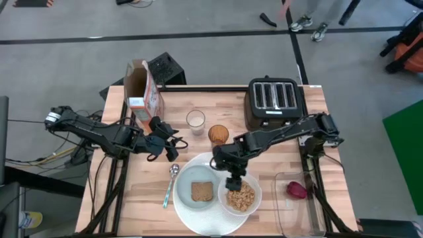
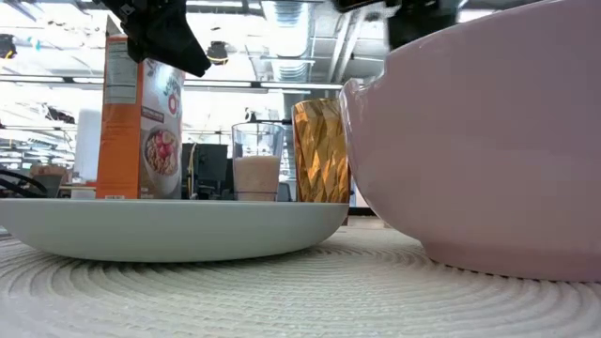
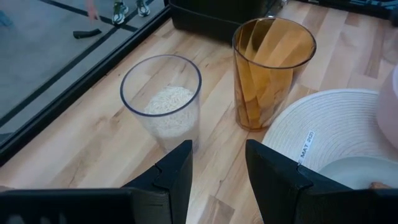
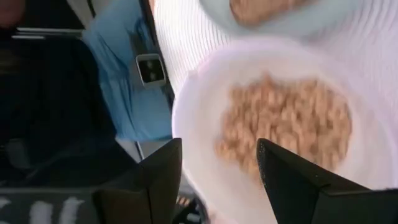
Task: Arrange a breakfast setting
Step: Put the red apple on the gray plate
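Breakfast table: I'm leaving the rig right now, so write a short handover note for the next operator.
Right gripper: open, above the far rim of the bowl, holding nothing.
Left gripper: fingers parted, empty, hovering beside the cereal box, pointing at the milk glass and amber cup.
Done: toast on the small plate, bowl holding cereal, both on the large round mat; spoon beside it.
Left: red fruit is in the clear tray; glass and cup are off the mat.

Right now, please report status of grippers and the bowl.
Right gripper open, over the bowl rim. Left gripper empty, near the milk glass. Cereal in bowl. Nothing blocking.
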`<state>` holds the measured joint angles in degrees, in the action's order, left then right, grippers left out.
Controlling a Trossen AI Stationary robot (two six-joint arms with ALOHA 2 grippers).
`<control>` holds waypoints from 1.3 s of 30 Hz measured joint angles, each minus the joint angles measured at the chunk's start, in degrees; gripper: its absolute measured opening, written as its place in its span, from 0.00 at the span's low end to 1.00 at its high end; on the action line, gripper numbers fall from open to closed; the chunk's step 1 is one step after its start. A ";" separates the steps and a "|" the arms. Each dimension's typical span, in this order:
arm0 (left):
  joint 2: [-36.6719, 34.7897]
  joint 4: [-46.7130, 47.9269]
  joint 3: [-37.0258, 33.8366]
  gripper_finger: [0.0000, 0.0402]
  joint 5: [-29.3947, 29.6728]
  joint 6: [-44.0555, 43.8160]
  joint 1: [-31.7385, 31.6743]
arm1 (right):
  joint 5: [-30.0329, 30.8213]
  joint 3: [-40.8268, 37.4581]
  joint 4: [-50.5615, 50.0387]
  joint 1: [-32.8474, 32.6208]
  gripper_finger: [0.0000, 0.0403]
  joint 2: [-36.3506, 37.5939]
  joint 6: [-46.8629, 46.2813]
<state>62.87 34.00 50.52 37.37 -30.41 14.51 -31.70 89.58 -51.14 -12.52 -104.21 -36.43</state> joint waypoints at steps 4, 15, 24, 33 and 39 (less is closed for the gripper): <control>0.00 -0.01 0.00 0.34 0.05 0.00 -0.01 | 1.97 0.02 -5.37 -2.71 0.56 1.04 -3.00; 0.00 -0.05 0.00 0.34 0.03 1.57 0.00 | 13.03 0.02 -13.29 -12.92 0.55 2.92 -16.74; 0.00 0.04 0.00 0.34 -0.05 2.28 -0.01 | 27.59 0.02 -20.03 -21.13 0.55 7.08 -34.01; 0.00 -0.16 -0.02 0.34 -0.05 3.26 0.00 | 33.59 0.04 -34.53 -28.81 0.55 8.67 -45.72; 0.00 -0.17 -0.02 0.34 -0.01 3.26 0.00 | 33.71 -0.95 -38.27 -31.12 0.55 8.88 -49.12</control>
<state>62.87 33.84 50.50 37.36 -27.16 14.51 2.01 88.63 -89.42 -43.64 -95.33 -85.55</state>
